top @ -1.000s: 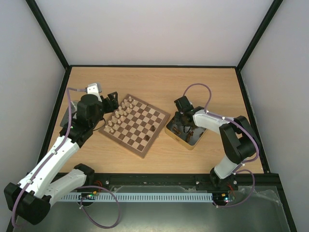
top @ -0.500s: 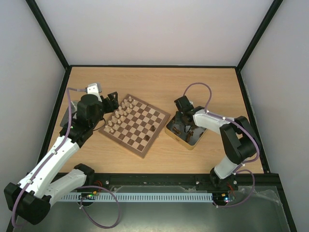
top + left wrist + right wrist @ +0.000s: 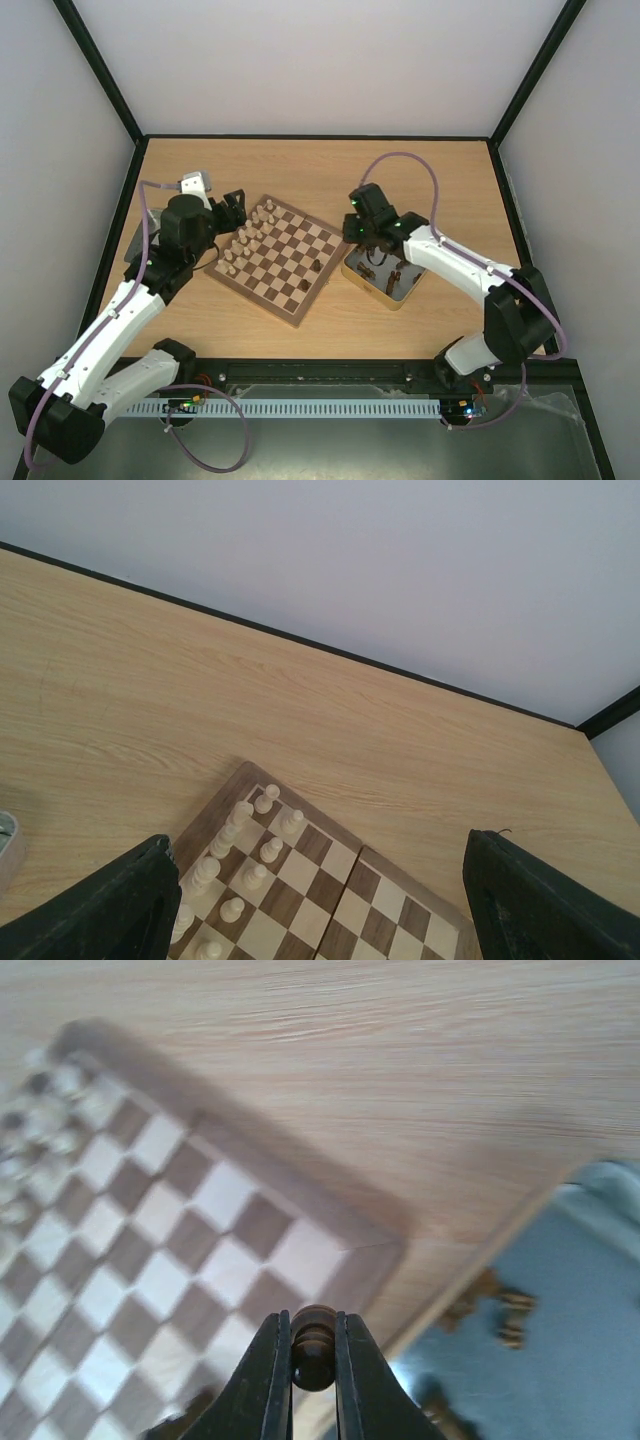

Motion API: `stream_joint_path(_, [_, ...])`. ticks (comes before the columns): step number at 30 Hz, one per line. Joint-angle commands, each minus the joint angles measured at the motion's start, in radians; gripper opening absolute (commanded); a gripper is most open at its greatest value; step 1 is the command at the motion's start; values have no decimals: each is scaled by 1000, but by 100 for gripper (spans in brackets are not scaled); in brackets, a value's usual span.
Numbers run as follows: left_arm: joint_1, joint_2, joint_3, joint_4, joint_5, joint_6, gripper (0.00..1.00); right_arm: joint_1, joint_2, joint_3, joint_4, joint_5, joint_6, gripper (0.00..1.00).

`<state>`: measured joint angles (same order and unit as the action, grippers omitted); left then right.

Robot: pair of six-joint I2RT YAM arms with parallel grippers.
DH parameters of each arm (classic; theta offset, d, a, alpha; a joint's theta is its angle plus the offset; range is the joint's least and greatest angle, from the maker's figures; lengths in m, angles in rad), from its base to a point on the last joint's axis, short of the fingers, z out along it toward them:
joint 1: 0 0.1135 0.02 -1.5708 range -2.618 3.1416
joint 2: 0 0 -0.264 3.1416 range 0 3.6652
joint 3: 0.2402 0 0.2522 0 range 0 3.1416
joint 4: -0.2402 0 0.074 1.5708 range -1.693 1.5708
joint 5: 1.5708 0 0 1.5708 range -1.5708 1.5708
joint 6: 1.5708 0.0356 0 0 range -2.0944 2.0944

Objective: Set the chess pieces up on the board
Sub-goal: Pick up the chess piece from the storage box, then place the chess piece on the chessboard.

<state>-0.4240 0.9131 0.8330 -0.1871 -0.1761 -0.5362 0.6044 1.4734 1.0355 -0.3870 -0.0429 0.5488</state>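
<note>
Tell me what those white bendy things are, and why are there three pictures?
Those are two robot arms, a left arm and a right arm, mounted on a dark metal frame along the front edge of a wooden table. One picture looks down from above. The other two come from small cameras on the wrists, so you see each claw up close. On the table lies a chessboard with pale pieces lined along one side. Beside it is a metal tin holding dark pieces. The right claw is pinching one dark piece near the board's corner. The left claw is open and holds nothing.
</note>
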Motion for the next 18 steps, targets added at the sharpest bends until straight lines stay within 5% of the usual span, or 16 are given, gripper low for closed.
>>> stream_joint_path(1, [7,-4,23,21,-26,-16,79,130,18,83,-53,-30,-15,6])
stream_joint_path(18, [7,-54,13,-6,-86,-35,79,529,267,224,-110,11,-65,6])
